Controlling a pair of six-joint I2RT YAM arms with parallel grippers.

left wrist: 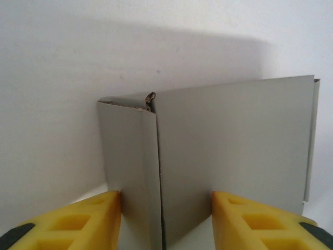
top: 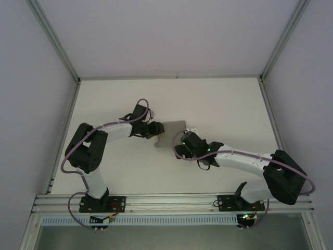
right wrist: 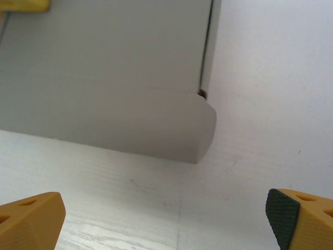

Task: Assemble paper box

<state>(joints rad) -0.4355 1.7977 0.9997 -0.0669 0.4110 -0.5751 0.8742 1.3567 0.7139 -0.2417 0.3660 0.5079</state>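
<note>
Stretching across the top view, the white desk (top: 218, 104) is carrying the whole scene. The left arm (top: 93, 151) is reaching in from its side and the right arm (top: 244, 159) is bending in from the other. Between them, near the middle of the desk, the grey paper box (top: 176, 129) is sitting partly folded. Two of its panels are meeting at a creased corner (left wrist: 156, 156) that is pointing back at the left wrist camera.

The left hand (left wrist: 166, 208) is closing on the cardboard across that corner, its yellow fingers (left wrist: 99, 213) waiting one on each side. The right hand (right wrist: 164, 211) is hovering over bare desk just beside the box. It is spreading wide and gripping nothing, and its black pad (right wrist: 281, 211) is facing inward. Just ahead of it, the box's rounded flap (right wrist: 200, 130) is hanging down at the lower corner.
</note>
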